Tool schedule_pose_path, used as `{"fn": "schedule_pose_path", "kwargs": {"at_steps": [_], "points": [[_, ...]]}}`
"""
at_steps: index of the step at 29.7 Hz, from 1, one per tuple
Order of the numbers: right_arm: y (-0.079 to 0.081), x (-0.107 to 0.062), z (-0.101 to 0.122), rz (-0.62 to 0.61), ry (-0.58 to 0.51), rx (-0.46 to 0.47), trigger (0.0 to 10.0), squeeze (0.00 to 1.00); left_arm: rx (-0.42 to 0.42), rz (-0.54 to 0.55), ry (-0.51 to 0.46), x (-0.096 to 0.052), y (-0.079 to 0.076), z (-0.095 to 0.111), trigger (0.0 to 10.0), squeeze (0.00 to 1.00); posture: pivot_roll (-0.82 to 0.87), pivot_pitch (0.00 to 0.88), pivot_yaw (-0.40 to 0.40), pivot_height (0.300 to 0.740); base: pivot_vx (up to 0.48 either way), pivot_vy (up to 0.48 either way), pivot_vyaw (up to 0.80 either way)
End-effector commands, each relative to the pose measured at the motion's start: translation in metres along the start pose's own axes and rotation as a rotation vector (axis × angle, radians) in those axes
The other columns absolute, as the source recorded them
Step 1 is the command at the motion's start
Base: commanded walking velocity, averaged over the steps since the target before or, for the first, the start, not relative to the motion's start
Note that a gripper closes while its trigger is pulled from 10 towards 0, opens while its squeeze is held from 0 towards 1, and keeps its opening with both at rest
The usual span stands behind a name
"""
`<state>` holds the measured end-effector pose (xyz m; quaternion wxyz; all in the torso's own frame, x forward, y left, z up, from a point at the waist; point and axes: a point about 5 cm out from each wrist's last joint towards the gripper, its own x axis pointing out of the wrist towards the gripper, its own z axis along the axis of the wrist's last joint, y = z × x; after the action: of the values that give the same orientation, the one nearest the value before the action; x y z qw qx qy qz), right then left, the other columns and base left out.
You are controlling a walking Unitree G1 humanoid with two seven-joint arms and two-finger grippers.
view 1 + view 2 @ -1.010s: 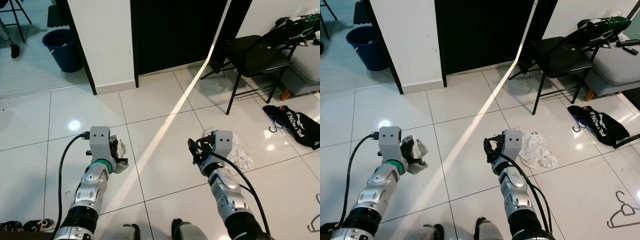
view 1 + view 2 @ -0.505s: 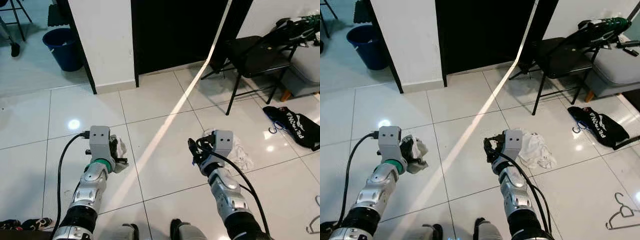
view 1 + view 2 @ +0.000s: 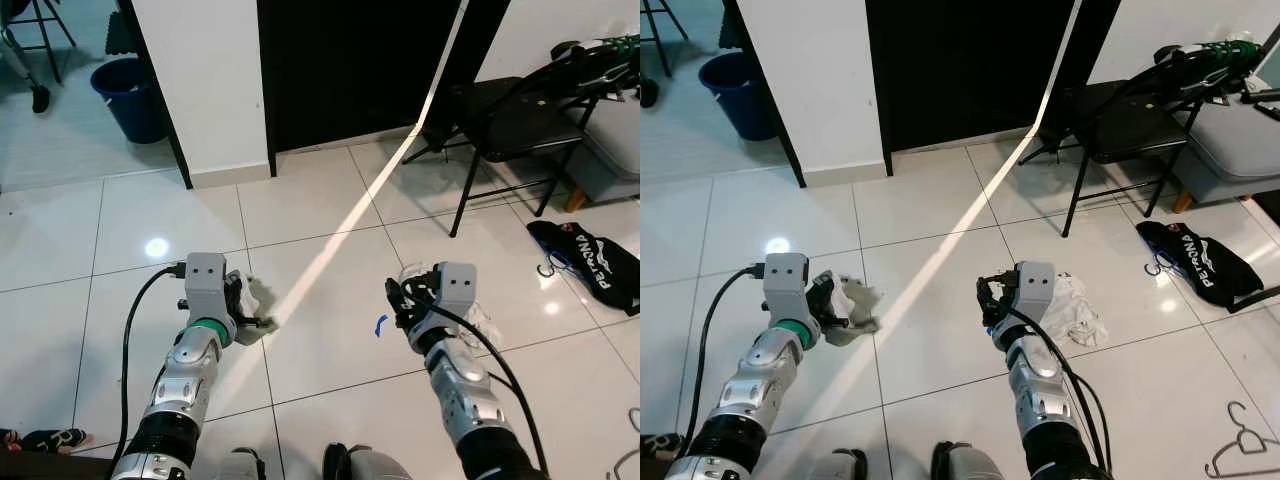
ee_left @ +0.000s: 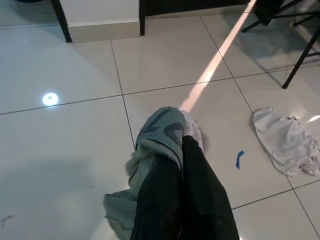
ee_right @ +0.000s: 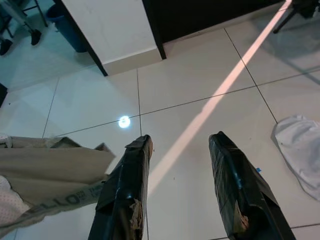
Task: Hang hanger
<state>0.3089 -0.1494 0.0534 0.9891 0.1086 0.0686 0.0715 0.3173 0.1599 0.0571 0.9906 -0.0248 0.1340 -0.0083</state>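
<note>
A thin wire hanger (image 3: 1237, 447) lies on the white tiles at the far lower right, well away from both arms. My left gripper (image 4: 182, 145) is shut on a bunched grey-green cloth (image 4: 159, 134) and holds it low over the floor at the left (image 3: 840, 308). My right gripper (image 5: 181, 142) is open with nothing between its fingers; it hovers over the tiles (image 3: 987, 300) just left of a crumpled white cloth (image 3: 1077, 306).
A black folding chair (image 3: 510, 110) stands at the back right beside a grey sofa (image 3: 1240, 140). A black garment (image 3: 590, 260) lies on the floor at the right. A blue bucket (image 3: 130, 95) is at the back left. A dark doorway (image 3: 350, 60) is ahead. Blue tape (image 3: 380, 325) marks the floor.
The whole view has shifted a little, so the camera moved. Both arms have moved a little. The cloth in the left gripper hangs looser, and the blue tape has come into sight.
</note>
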Motion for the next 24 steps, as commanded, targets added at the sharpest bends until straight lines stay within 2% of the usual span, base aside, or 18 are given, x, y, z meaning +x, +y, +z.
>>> {"fn": "schedule_pose_path", "kwargs": {"at_steps": [1,6,9,16,18,24], "points": [[-0.0039,-0.0039,-0.0054,-0.015,0.021,0.009,10.0,0.00,0.001,0.002,0.027,-0.0012,0.0016,-0.0064,10.0,0.00,0.01,0.100,0.041,0.740,0.000,-0.345,0.00],[-0.0023,-0.0010,-0.0038,-0.008,0.022,0.007,10.0,0.00,-0.002,0.008,0.022,-0.0010,0.0033,-0.0052,10.0,0.00,0.01,0.092,0.038,0.740,0.000,-0.342,0.00],[0.0001,0.0009,-0.0024,-0.003,0.019,0.008,10.0,0.00,-0.044,0.020,0.053,-0.0011,0.0054,-0.0084,10.0,0.00,0.01,0.088,0.032,0.740,0.000,0.000,0.00],[0.0018,0.0011,-0.0022,0.011,0.020,0.007,10.0,0.00,-0.056,0.026,0.080,-0.0028,0.0085,-0.0126,10.0,0.00,0.01,0.086,0.025,0.740,0.000,0.480,0.00],[0.0006,0.0002,-0.0025,0.010,0.021,0.006,10.0,0.00,0.002,0.013,0.066,-0.0028,0.0073,-0.0116,10.0,0.00,0.00,0.085,0.026,0.740,0.000,0.000,0.00],[-0.0010,-0.0008,-0.0027,0.006,0.020,0.007,10.0,0.00,0.007,-0.004,0.073,-0.0021,0.0037,-0.0117,10.0,0.00,0.00,0.081,0.030,0.740,0.000,0.000,0.00]]}}
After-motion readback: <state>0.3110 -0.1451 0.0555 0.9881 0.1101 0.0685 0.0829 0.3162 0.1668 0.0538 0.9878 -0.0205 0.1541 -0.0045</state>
